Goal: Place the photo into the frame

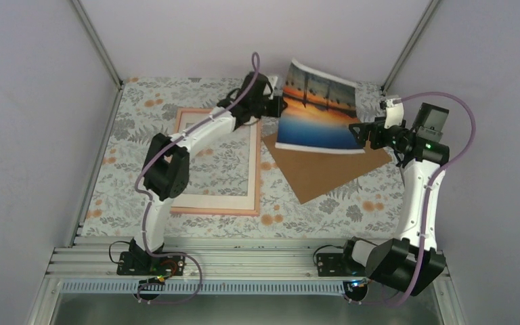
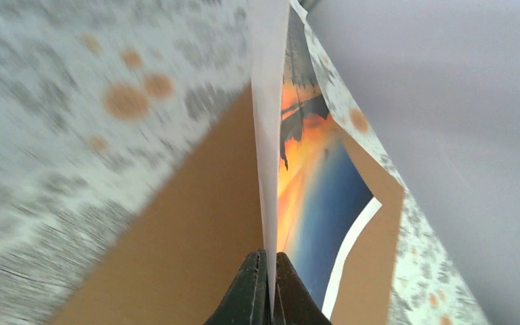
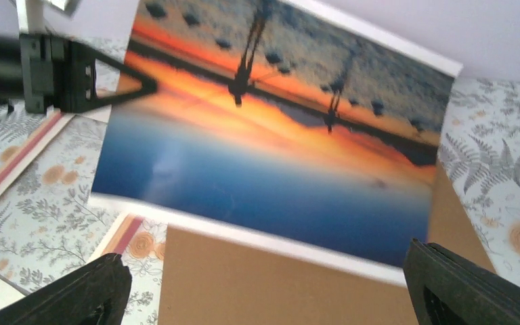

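The photo point(image 1: 318, 108), an orange sunset over blue water, is lifted off the table and tilted above the brown backing board point(image 1: 332, 169). My left gripper point(image 1: 281, 105) is shut on the photo's left edge. In the left wrist view the white sheet edge runs straight into the closed left gripper point(image 2: 269, 271), with the photo's point(image 2: 318, 196) printed side to the right. My right gripper point(image 1: 356, 133) stands open by the photo's near right corner, with nothing between its fingers point(image 3: 95, 291). The pink-orange frame point(image 1: 257, 169) lies flat to the left, under the left arm.
The brown board point(image 3: 277, 277) lies tilted on the floral tablecloth point(image 1: 311, 210), right of the frame, beneath the photo point(image 3: 277, 162). A frame corner point(image 3: 128, 233) shows beside the board. The left gripper point(image 3: 74, 74) shows at the photo's left edge. Grey walls close in the back and sides.
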